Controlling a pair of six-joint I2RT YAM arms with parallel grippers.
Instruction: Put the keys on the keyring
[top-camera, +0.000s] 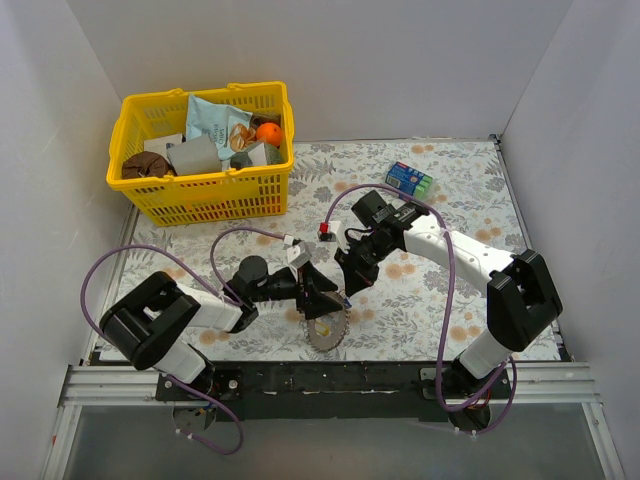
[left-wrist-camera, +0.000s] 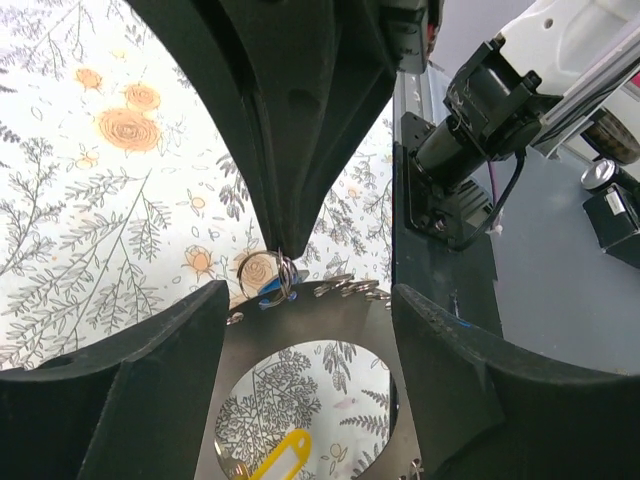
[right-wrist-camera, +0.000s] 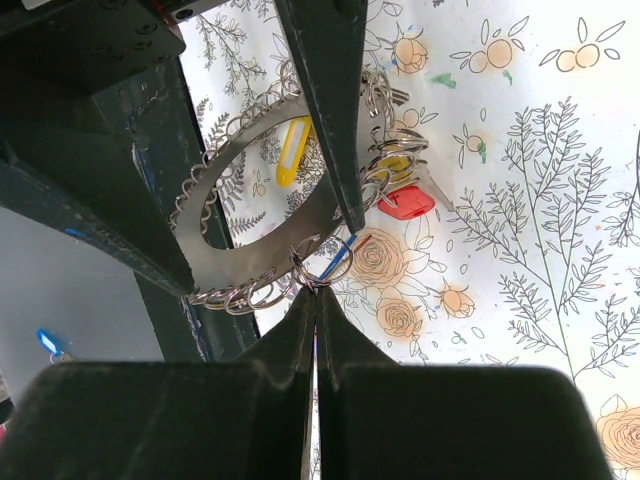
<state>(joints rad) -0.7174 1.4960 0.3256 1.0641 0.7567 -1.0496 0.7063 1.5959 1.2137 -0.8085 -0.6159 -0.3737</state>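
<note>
- The right claw (right-wrist-camera: 315, 292) has its two fingers pressed together to a hairline slit. The very tips nip the thin wire loop of a blue-headed small metal key (right-wrist-camera: 340, 250).
- Touching those tips is the rim of the large flat round hoop of dull silvery metal (right-wrist-camera: 250, 248), which is edged all round with small wire loops. I cannot tell whether the blue key's loop is threaded onto that rim.
- The left claw (left-wrist-camera: 310, 295) is spread wide, with one dark finger (left-wrist-camera: 130, 400) on either side. Both fingers cross over the hoop's band, and the hoop's middle shows in the gap between them. I cannot tell whether they press on it.
- The right claw's tip points into that gap from the side opposite the left claw.
- Past the right claw's tips, a long yellow plastic key tag (right-wrist-camera: 291, 150) shows in the hoop's round central hole.
- Just beside one left-claw fingertip, at the hoop's rim, a red-headed small key (right-wrist-camera: 405, 203) sits among a cluster of wire loops.
- Under both claws lies the bench (top-camera: 470, 200), covered in a flower-printed cloth.
- Well beyond the right claw lies a small blue-green packet (top-camera: 408, 179).
- Well beyond the left claw stands a yellow plastic mesh basket (top-camera: 200, 200) filled with oddments.
</note>
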